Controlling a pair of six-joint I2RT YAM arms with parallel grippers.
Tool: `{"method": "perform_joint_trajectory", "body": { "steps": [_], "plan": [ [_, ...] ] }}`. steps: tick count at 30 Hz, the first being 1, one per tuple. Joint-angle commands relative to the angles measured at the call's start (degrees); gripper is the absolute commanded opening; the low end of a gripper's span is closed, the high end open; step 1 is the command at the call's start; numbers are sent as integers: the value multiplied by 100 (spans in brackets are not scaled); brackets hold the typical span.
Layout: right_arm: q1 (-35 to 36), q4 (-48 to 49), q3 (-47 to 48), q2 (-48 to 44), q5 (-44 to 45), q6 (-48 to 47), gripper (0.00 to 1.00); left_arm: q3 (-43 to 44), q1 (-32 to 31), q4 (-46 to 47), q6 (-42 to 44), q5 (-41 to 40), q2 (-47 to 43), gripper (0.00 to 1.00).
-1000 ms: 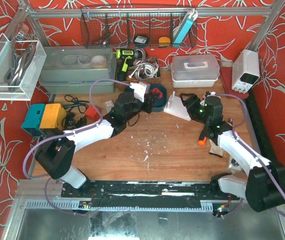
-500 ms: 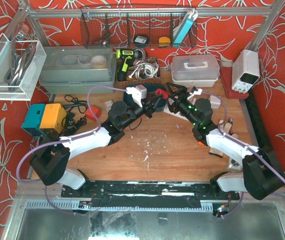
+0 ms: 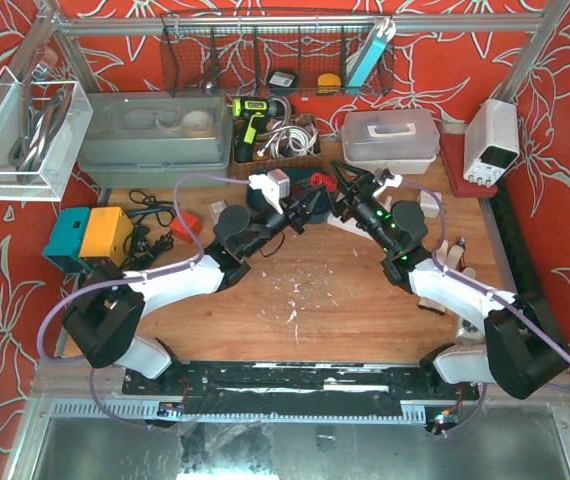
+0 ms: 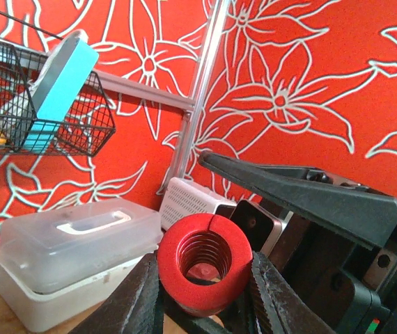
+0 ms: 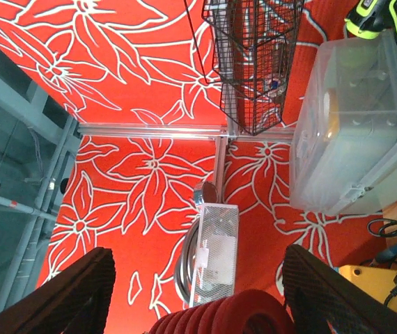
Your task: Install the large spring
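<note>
The large red spring (image 4: 204,261) is a thick coil seen end-on in the left wrist view. My left gripper (image 4: 204,278) is shut on it, one finger pressing each side, and holds it in the air above the back middle of the table (image 3: 295,300). In the top view the spring (image 3: 322,181) sits between the left gripper (image 3: 310,205) and the right gripper (image 3: 347,188). My right gripper (image 5: 198,278) is open wide. The spring's coils (image 5: 219,316) lie in the gap between its fingers, touching neither.
A white bracket part (image 3: 343,222) and a dark blue dish (image 3: 263,200) lie under the grippers. A white lidded box (image 3: 390,135), a power supply (image 3: 492,140), a grey tub (image 3: 150,130), a cable tray (image 3: 280,140) and a teal-and-yellow box (image 3: 90,235) ring the work area.
My right gripper swung left and up to meet the left one. My left gripper lifted the spring out of the dark blue dish toward it; the spring now sits between the right fingers.
</note>
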Motion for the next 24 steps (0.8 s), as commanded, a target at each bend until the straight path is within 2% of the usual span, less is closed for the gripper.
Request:
{"method": "perform_joint_trajectory", "body": {
  "steps": [1, 5, 11, 24],
  "plan": [
    [53, 373, 125, -39, 147, 195, 67, -94, -29, 676, 73, -5, 115, 0],
    [106, 574, 190, 41, 120, 307, 66, -97, -29, 820, 95, 25, 250, 0],
    [201, 572, 227, 0, 161, 279, 56, -124, -30, 877, 233, -80, 386, 0],
    [299, 816, 340, 78, 100, 411, 54, -286, -54, 1568, 462, -189, 755, 0]
  ]
}}
